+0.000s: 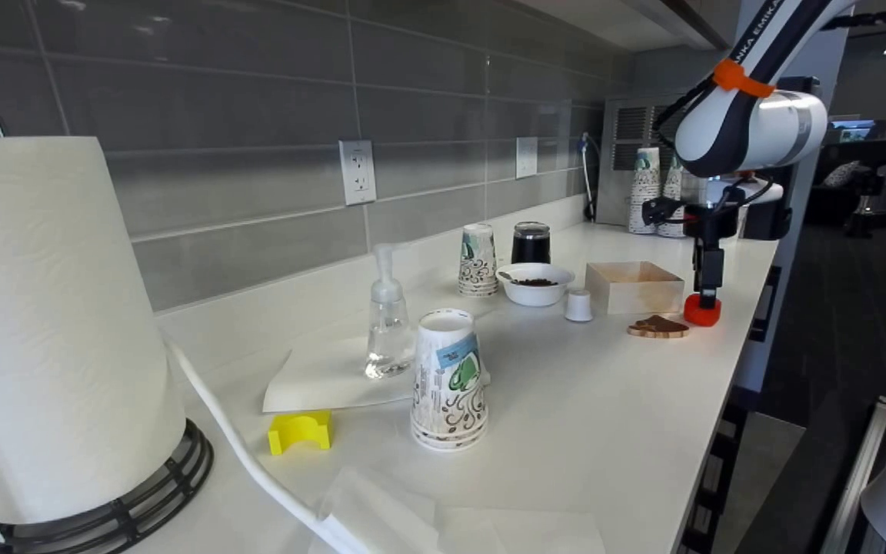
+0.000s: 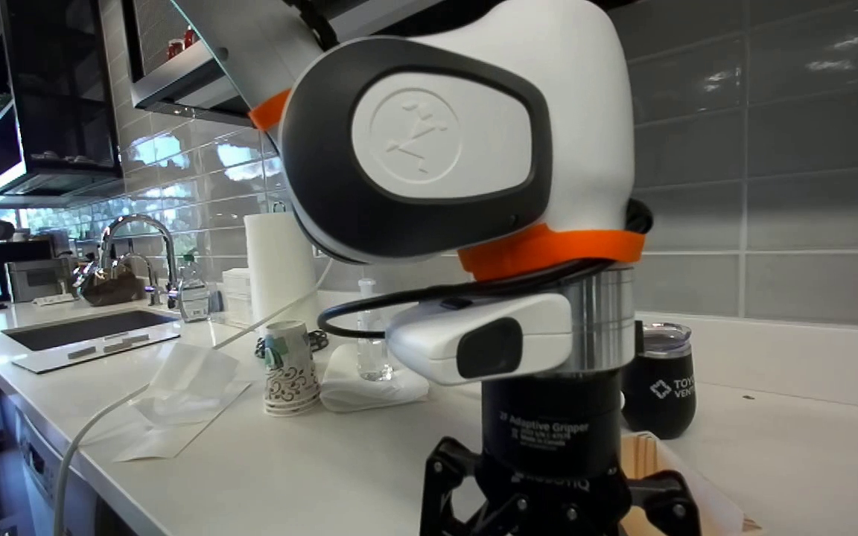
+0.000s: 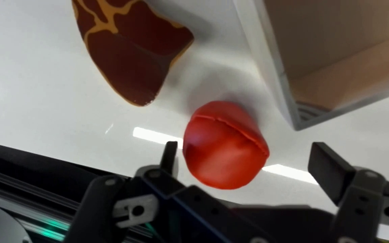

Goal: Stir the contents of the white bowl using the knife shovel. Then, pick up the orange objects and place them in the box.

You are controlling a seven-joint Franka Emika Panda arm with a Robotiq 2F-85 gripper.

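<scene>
An orange object (image 3: 225, 145), a rounded red-orange lump with a seam, rests on the counter close to the front corner of the box (image 3: 272, 60). My gripper (image 3: 248, 157) is open around it; the left finger is close to its side, and a wider gap separates it from the right finger. In an exterior view the fingers (image 1: 708, 273) point straight down over the lump. The tan box (image 1: 635, 298) is low and open-topped. Beyond it, the white bowl (image 1: 533, 297) holds dark contents. A thin greenish piece leans on its left rim; I cannot tell whether it is the knife shovel.
A flat brown piece (image 3: 130, 57) lies beside the lump. Between bowl and box stands a small white cup (image 1: 577, 306). Behind the bowl are stacked paper cups (image 1: 477, 261) and a black tumbler (image 1: 530, 245). The counter's edge (image 1: 727, 362) runs close to the gripper.
</scene>
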